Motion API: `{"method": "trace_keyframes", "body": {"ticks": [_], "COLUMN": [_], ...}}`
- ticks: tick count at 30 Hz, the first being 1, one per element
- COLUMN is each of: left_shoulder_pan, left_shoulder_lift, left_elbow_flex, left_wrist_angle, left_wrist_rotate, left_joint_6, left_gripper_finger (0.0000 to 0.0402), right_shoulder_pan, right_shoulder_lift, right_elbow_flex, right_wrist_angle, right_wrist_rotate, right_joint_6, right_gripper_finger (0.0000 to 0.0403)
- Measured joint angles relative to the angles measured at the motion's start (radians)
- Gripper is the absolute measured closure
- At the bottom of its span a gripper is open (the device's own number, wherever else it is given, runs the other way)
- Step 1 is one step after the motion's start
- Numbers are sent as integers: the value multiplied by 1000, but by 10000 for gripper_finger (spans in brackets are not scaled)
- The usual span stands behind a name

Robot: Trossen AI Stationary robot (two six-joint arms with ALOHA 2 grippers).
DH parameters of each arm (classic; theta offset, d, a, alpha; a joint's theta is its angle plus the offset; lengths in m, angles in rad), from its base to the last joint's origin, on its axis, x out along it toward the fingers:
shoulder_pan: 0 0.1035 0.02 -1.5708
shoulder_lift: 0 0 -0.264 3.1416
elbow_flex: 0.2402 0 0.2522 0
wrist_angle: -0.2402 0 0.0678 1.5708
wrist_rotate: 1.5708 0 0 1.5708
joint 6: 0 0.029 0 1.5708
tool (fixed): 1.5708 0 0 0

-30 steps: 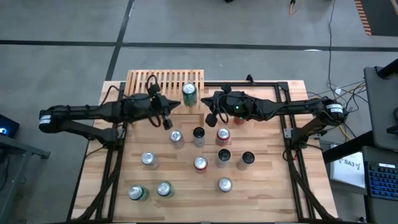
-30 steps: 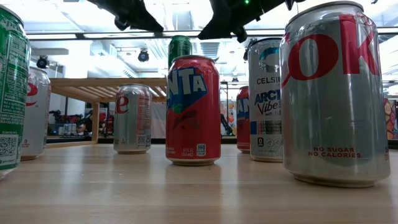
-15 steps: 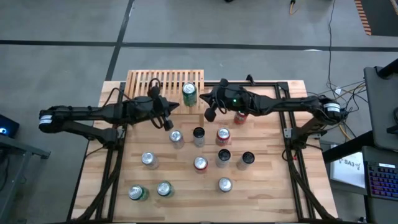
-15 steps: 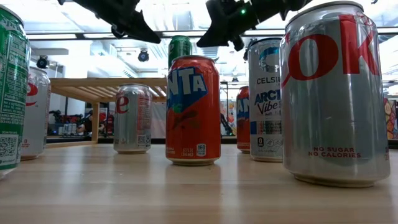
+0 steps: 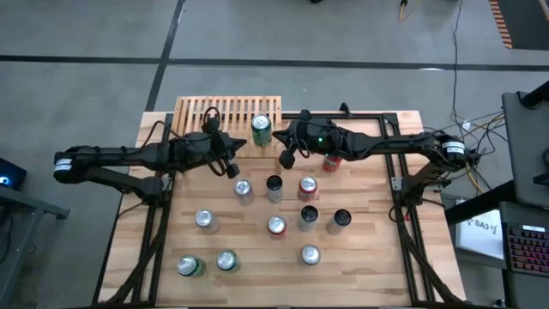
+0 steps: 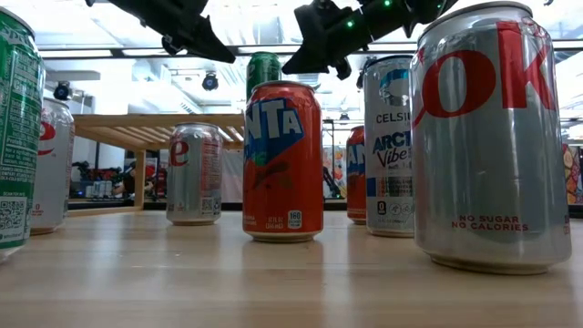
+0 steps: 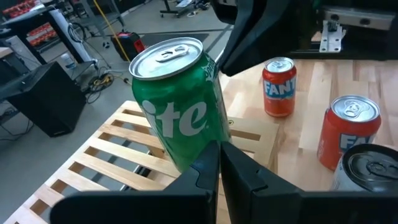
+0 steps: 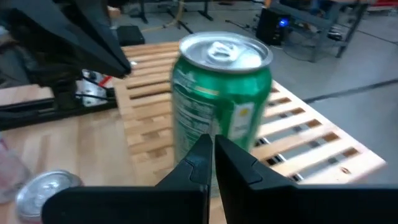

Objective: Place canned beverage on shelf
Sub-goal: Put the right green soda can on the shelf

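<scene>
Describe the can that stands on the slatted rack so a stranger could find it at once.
Find the light-wood slatted shelf at the table's far edge. On its right end stands one green can, upright, silver top up. It is the only can on the slats; all the others stand on the table.

One green can (image 5: 261,129) is standing on the shelf (image 5: 199,110), leaving its slats to the left lying open. A loose cluster of cans (image 5: 274,206) is crowding mid-bench, while both shut claws are hanging flanking the green can.
</scene>
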Motion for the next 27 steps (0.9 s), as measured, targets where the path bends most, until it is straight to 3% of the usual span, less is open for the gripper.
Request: {"method": "trace_keyframes", "body": {"ticks": [19, 27], "left_shoulder_pan": [0, 0], "left_shoulder_lift": [0, 0], "left_elbow_flex": [0, 0], "left_wrist_angle": [2, 2], "left_wrist_rotate": [-1, 0], "left_joint_6": [0, -3], "left_gripper_finger": [401, 401], "right_shoulder_pan": [-48, -50], "right_shoulder_lift": [45, 32], "right_elbow_flex": [0, 0], "right_wrist_angle": [83, 37], "right_wrist_rotate": [-24, -59], "right_joint_6": [-12, 28], "right_gripper_finger": [394, 394]}}
